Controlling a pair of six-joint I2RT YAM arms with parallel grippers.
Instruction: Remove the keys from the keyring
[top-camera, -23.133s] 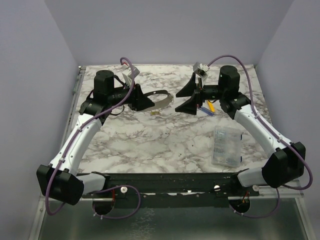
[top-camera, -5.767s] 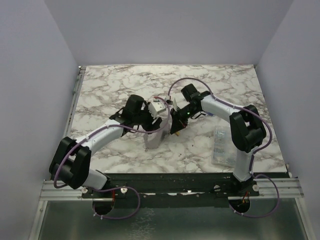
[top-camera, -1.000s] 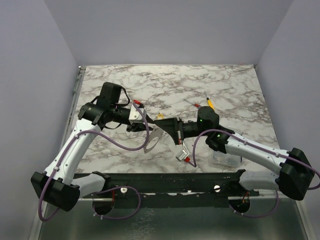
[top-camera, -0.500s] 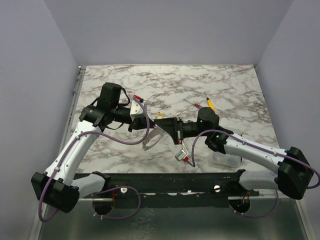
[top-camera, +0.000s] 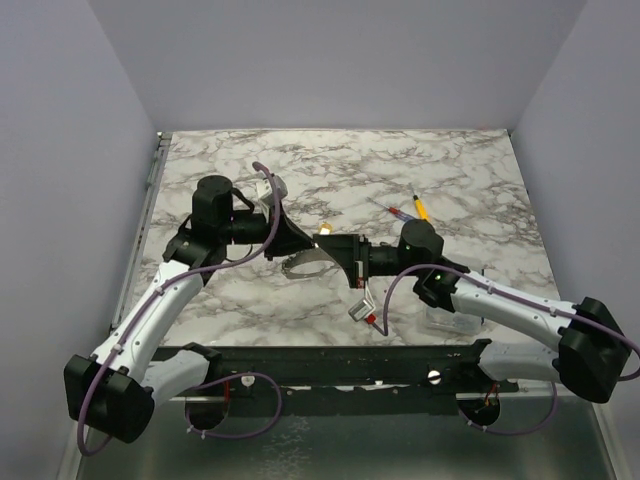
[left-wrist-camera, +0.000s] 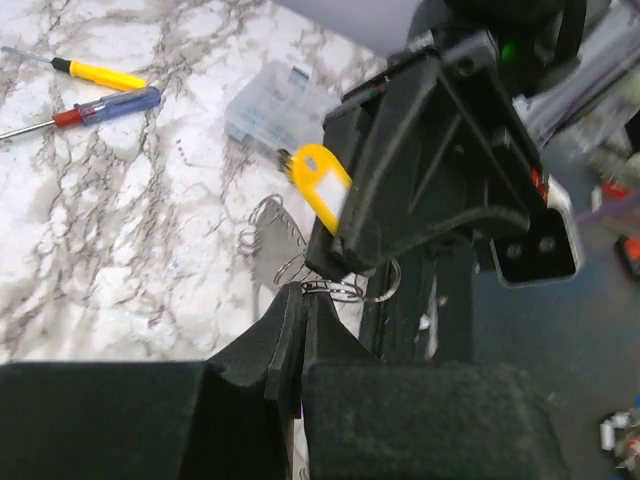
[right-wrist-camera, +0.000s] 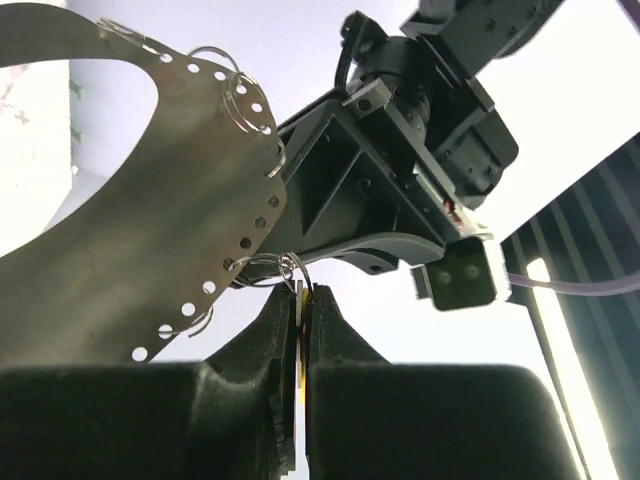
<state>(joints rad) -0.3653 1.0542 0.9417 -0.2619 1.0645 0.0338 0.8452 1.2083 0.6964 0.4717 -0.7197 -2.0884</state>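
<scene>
The keyring is a thin grey metal band with a row of holes and small wire rings. It hangs between both grippers above the table, seen from above as a pale strip. My left gripper is shut on a wire ring at the keyring's edge. My right gripper is shut on a flat yellow key that hangs on that same ring. The key's yellow head sticks out beside the right fingers. Both grippers meet tip to tip over the table's middle.
A yellow-handled screwdriver and a red-blue one lie on the marble table at the right back. A clear plastic box sits near the front right under the right forearm.
My left gripper has shut and shifted toward the front, up against the right gripper. The keyring still hangs in an arc. The right gripper has shut.
</scene>
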